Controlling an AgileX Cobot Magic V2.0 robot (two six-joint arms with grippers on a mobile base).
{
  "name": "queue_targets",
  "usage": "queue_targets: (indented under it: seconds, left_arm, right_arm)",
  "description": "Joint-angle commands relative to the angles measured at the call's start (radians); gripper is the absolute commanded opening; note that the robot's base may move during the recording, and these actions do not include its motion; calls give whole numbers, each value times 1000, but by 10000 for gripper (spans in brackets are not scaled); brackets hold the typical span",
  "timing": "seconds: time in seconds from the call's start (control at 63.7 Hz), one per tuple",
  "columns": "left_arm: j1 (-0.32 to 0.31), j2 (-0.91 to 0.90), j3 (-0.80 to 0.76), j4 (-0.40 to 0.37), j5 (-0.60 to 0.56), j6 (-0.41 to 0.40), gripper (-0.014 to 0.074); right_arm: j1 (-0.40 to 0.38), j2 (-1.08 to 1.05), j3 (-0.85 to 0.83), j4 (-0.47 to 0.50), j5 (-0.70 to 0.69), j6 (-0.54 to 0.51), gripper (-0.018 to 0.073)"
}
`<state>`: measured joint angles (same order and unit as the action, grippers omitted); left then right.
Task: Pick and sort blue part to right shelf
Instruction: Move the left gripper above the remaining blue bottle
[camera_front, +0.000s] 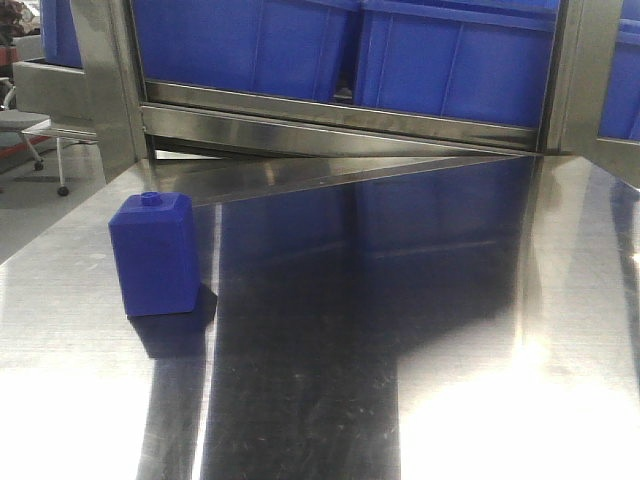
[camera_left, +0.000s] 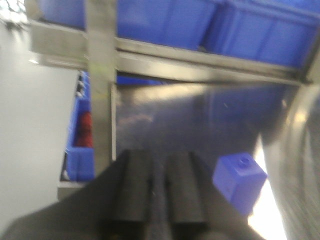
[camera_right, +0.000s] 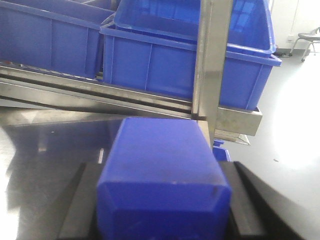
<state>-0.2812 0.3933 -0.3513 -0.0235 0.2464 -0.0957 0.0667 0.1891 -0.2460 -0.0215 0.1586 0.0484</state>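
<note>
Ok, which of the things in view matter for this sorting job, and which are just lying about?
Job: blue part held in the right claw; second blue part standing on the steel table; shelf carrying blue bins.
Lying about: office chair beyond the table; left claw, shut on nothing.

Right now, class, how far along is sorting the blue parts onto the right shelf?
Done: nothing visibly shelved. In hand: the right gripper holds one blue part before the shelf bins. Remaining: placing it, then the second blue part on the table.
</note>
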Motion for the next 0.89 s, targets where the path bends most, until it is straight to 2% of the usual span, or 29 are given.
queue_targets:
  seconds: [0.0,0.063,0.126,0.298,0.455,0.581,0.659,0.769,0.879]
  left_arm:
    - [-48,94,-63,23,-76,-7,497]
    - [-69,150,-88,35,-76,-7,652]
    - [-88,224,-122,35,-59,-18,727]
    - [-144,430,-278,42,116,-85,689]
    - [-171,616,-449,42,317,-256,689]
    - [-189,779,-595,42,487,-446,689]
    - [-204,856,-670,42,577,-517,689]
    - [-234,977,-796,42,721,-569,689]
    - [-259,1068,-900,44,838,-573,689]
  right_arm:
    - [-5,7,-30,-10,-91,-6,396]
    - [-5,7,-30,-10,-91,-6,396]
    - [-5,7,-30,-10,-91,-6,396]
    - [-5,7,-30,-10,-91,-6,396]
    - [-5,7,-30,-10,-91,-6,396]
    - [-5,7,-30,-10,-91,-6,396]
    - [-5,7,-30,-10,-91,-6,396]
    - [-5,7,-30,-10,-91,-6,396]
    - [-5,7,-30,-10,-91,-6,396]
